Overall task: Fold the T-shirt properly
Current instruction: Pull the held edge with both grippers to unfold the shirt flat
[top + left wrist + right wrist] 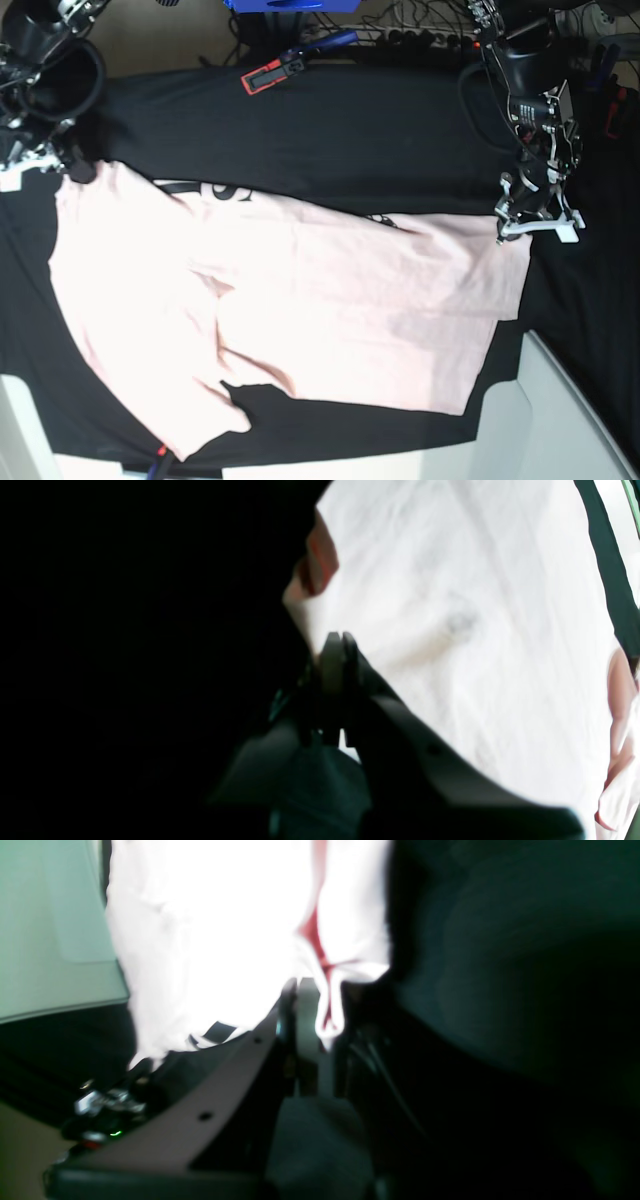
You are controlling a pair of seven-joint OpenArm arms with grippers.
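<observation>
Held the pale pink T-shirt (330,290) with both grippers, spanning most of the width of the base view, over the big black cloth (400,120). Pinched fabric between the closed fingers of the left gripper (505,232), at the upper corner on that view's right. Pressed those fingertips together right at the garment's border, with pale fabric on one side in the left wrist view and deep black on the other.

Pinched a small folded bit of the opposite upper corner between the closed fingers of the right gripper (322,1040), with a pointed tip of cloth and a darker pink inner fold showing between them. Drew the upper edge across from grip to grip in a shallow downward slope, and showed bits of black lettering (232,190) along it. Spread the rest toward the bottom of the base view, in a wide panel below the middle and right and a narrower tail at lower left, with creases and a notch between. Reached with that tail near the pale surface (560,440) along the bottom. Could not tell how much of the fabric was lifted. Lay beyond the upper edge, on the black cloth: a red-and-black object (272,75), near a blue item (290,5).
</observation>
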